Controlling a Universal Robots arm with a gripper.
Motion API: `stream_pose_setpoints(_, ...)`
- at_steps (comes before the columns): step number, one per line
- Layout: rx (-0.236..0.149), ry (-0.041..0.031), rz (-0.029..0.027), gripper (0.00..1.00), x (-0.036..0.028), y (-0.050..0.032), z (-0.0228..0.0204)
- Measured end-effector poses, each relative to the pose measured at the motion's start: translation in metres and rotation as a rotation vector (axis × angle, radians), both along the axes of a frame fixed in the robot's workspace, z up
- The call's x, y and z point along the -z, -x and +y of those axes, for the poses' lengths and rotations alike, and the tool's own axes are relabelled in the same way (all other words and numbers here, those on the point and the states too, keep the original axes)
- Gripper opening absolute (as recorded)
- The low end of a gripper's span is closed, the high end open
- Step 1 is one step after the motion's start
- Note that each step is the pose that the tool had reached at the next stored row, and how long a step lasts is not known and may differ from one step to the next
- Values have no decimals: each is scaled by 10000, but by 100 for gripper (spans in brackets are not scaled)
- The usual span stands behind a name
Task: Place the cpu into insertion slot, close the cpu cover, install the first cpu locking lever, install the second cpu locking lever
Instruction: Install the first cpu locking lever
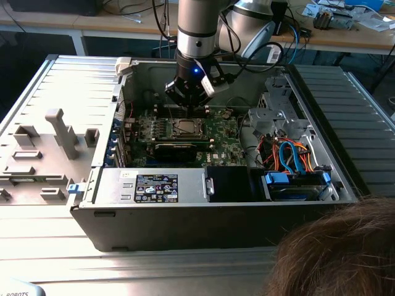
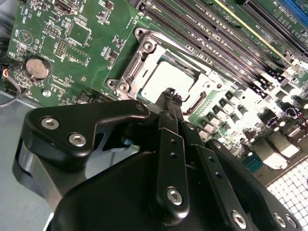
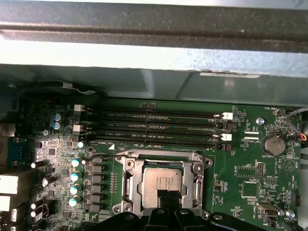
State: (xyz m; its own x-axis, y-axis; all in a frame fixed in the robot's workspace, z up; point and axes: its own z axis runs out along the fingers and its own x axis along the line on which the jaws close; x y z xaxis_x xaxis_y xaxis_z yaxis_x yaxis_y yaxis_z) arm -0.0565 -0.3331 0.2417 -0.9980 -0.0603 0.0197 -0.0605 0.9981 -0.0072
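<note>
The small flat square cpu with its dull silver-grey metal top is sitting inside the square dark insertion slot with the silvery rim, and the thin silvery square cpu cover with the cut-out centre is lying flat around it, framing the chip in both wrist views. A thin hooked metal lever end is sticking out beside that frame (whether it is latched I cannot tell). The black gripper is hovering right over the chip's near edge with its two fingers drawn together and nothing visible between them; whether the tips are touching the metal top cannot be told. The socket is sitting in the green circuit board, just beside a row of long narrow dark memory slots, with a round silver coin battery lying well apart on the board. In the exterior view the silver and black arm is reaching down into the open grey metal computer case, a long black rectangular card is lying near the socket, and a bundle of blue and orange cables is filling the case toward the exterior view's right. A person's hair is showing in front of the case.
</note>
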Motion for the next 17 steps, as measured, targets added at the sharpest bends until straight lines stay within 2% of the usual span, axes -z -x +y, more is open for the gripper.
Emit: stream_pose_setpoints(17, -336, 0, 0, 11, 0, 0, 0)
